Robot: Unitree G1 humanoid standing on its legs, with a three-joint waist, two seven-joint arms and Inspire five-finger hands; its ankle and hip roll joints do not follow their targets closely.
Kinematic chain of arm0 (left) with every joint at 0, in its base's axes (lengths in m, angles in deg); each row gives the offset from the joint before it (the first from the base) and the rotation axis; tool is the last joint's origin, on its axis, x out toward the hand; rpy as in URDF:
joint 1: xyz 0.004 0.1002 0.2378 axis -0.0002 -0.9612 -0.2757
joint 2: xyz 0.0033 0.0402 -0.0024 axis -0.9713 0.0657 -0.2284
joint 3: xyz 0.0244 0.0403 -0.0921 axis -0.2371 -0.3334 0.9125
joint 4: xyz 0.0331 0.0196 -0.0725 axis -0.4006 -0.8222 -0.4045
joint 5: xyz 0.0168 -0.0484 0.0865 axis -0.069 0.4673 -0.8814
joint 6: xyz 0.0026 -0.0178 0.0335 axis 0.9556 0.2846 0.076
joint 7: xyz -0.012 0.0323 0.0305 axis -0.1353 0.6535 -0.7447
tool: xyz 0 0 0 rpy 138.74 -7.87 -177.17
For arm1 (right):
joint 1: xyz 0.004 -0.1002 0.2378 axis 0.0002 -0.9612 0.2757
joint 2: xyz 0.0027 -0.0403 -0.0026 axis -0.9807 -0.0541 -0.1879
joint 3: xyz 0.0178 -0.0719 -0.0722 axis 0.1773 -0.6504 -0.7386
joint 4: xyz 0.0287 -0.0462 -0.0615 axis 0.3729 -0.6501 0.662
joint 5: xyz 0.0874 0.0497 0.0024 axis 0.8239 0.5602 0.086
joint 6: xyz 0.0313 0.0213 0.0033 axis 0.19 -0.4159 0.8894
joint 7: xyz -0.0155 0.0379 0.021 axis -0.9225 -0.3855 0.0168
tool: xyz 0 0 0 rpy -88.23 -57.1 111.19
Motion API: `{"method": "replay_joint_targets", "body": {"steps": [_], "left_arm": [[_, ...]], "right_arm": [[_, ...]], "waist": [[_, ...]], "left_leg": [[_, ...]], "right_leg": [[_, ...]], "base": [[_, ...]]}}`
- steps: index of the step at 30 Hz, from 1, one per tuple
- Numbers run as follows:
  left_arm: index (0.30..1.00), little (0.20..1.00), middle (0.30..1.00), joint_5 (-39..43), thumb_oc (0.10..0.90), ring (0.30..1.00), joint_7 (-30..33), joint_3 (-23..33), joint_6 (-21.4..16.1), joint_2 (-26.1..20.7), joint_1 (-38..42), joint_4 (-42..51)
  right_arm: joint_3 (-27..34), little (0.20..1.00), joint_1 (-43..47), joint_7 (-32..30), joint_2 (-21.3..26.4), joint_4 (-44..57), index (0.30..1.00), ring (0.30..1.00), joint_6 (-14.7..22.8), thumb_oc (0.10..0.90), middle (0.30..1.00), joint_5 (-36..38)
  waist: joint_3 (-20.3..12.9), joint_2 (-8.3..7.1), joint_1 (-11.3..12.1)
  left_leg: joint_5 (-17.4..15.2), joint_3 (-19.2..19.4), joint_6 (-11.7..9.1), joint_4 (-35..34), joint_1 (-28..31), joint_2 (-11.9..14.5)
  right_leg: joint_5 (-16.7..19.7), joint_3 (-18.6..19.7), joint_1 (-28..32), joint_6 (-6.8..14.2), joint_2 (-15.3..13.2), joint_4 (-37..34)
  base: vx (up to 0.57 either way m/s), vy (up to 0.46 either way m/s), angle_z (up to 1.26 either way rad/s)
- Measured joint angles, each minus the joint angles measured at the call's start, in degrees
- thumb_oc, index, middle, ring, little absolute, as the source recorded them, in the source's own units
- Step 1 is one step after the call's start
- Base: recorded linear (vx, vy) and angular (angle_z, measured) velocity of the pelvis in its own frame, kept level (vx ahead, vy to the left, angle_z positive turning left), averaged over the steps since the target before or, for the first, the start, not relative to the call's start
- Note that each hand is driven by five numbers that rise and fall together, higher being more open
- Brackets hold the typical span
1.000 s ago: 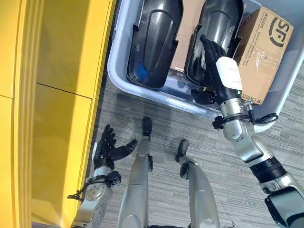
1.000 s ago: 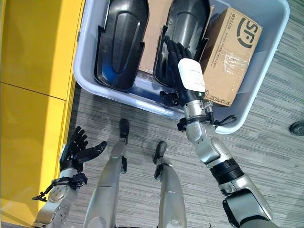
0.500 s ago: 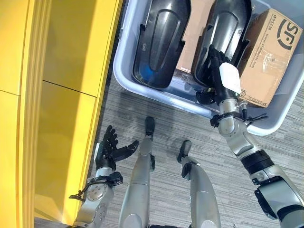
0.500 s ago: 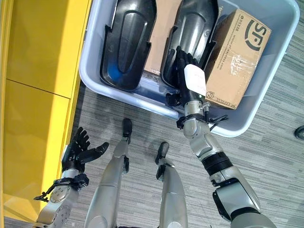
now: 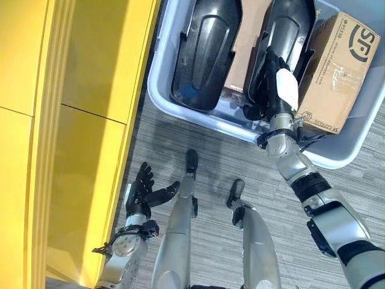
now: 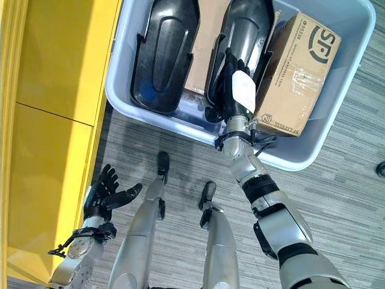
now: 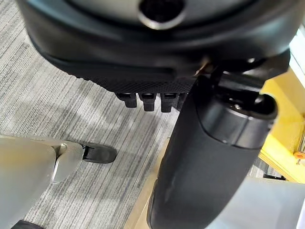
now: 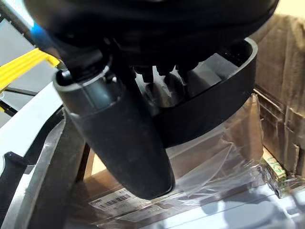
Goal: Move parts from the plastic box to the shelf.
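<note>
A pale blue plastic box [image 5: 157, 99] on the floor holds two long black moulded parts. The left part [image 5: 204, 54] lies untouched. My right hand [image 5: 271, 72] reaches over the box's near wall and rests on the near end of the right part [image 5: 290, 27]. In the right wrist view its straight fingers [image 8: 159, 76] lie over the part's rim [image 8: 209, 109], with the thumb [image 8: 124, 138] on the outside. My left hand [image 5: 144, 192] hangs open and holding nothing, low beside the yellow shelf [image 5: 90, 120].
A taped cardboard carton [image 5: 343, 66] fills the box's right end, close against my right hand. A flat cardboard sheet [image 5: 248, 36] lies between the two black parts. The yellow shelf unit runs along the whole left side, over grey carpet [image 5: 210, 156].
My right hand has reached deeper into the box, onto the near end of the right black part. The camera shifted slightly. The left hand kept its pose.
</note>
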Motion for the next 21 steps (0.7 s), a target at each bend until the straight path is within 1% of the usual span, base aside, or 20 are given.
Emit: {"method": "replay_joint_targets", "body": {"steps": [1, 6, 7, 10, 12, 16, 19, 21], "left_arm": [[1.0, 1.0, 1.0, 0.01, 0.9, 1.0, -0.07, -0.03, 0.0, 0.0, 0.0, 0.0], [1.0, 1.0, 1.0, 0.04, 0.9, 1.0, -0.11, -0.06, -0.04, 0.05, 0.07, 0.01], [1.0, 1.0, 1.0, 0.03, 0.9, 1.0, -0.14, -0.09, -0.08, 0.05, 0.08, 0.02], [1.0, 1.0, 1.0, 0.03, 0.9, 1.0, -0.13, -0.26, -0.12, 0.08, 0.08, 0.02], [1.0, 1.0, 1.0, 0.03, 0.9, 1.0, -0.07, -1.19, -0.21, 0.13, 0.07, -0.01], [1.0, 1.0, 1.0, 0.02, 0.9, 1.0, -0.05, -1.17, -0.22, 0.27, 0.12, 0.02], [1.0, 1.0, 1.0, -0.01, 0.9, 1.0, 0.24, -1.07, -0.2, 0.31, 0.23, 0.01], [1.0, 1.0, 1.0, -0.02, 0.9, 1.0, 0.57, -1.03, -0.2, 0.43, 0.31, 0.0]], "right_arm": [[-0.03, 0.3, 0.12, -0.11, -0.11, -0.43, 0.3, 0.3, 0.07, 0.4, 0.3, 0.25], [-0.23, 0.3, 0.52, -3.39, -0.25, -1.5, 0.3, 0.3, 0.9, 0.4, 0.3, 0.19], [-0.51, 0.3, 0.5, -5.0, -0.07, -1.44, 0.3, 0.3, 1.29, 0.4, 0.3, -0.2], [-0.5, 0.3, 0.38, -5.48, 0.34, -1.92, 0.3, 0.3, 1.34, 0.4, 0.3, -0.17], [-0.71, 0.3, -0.25, -6.36, 0.76, -1.65, 0.3, 0.3, 1.08, 0.4, 0.3, -0.38], [-0.37, 0.3, -1.95, -6.56, 1.77, 0.51, 0.3, 0.3, -0.09, 0.4, 0.3, -1.14], [0.21, 0.3, -5.81, -6.46, 3.53, 6.0, 0.3, 0.3, -1.41, 0.4, 0.3, -3.87], [1.65, 0.3, -9.05, -6.46, 3.61, 9.87, 0.3, 0.3, -2.01, 0.4, 0.3, -5.44]], "waist": [[-0.01, 0.01, 0.0], [-0.36, 0.59, -0.06], [-0.68, 1.06, -0.12], [-1.07, 1.79, -0.1], [-1.69, 2.57, -0.09], [-1.71, 2.58, -0.15], [-1.71, 2.57, -0.22], [-1.71, 2.56, -0.38]], "left_leg": [[0.0, 0.02, 0.0, 0.01, -0.04, 0.0], [-0.05, 0.02, 0.0, 0.38, -0.29, 0.01], [-0.04, 0.05, -0.01, 0.62, -0.74, 0.01], [-0.02, 0.14, -0.04, 0.66, -0.9, 0.03], [-0.01, 0.41, -0.04, 0.79, -1.19, 0.04], [-0.02, 0.44, -0.03, 1.34, -1.32, 0.05], [-0.04, 0.46, 0.04, 1.51, -1.56, 0.03], [0.21, 0.6, -0.13, 1.61, -1.54, 0.07]], "right_leg": [[-0.01, 0.09, -0.15, 0.0, -0.02, 0.08], [-0.09, 0.25, -0.49, -0.02, -0.05, 0.56], [-0.09, 0.28, -1.06, -0.02, -0.12, 1.0], [-0.09, 0.29, -1.36, -0.02, -0.21, 1.36], [-0.09, 0.3, -1.8, -0.02, -0.4, 1.84], [-0.23, 0.3, -1.81, 0.01, -0.48, 2.19], [-0.37, 0.16, -1.87, 0.07, -0.53, 2.23], [-0.21, 0.09, -1.75, 0.37, -0.53, 2.42]], "base": [[0.0, 0.012, -0.04], [0.0, 0.0, 0.0], [0.0, 0.0, 0.0], [0.0, 0.004, 0.01], [0.0, 0.005, 0.02], [0.0, 0.0, 0.0], [0.0, 0.0, 0.0], [0.0, 0.0, 0.0]]}}
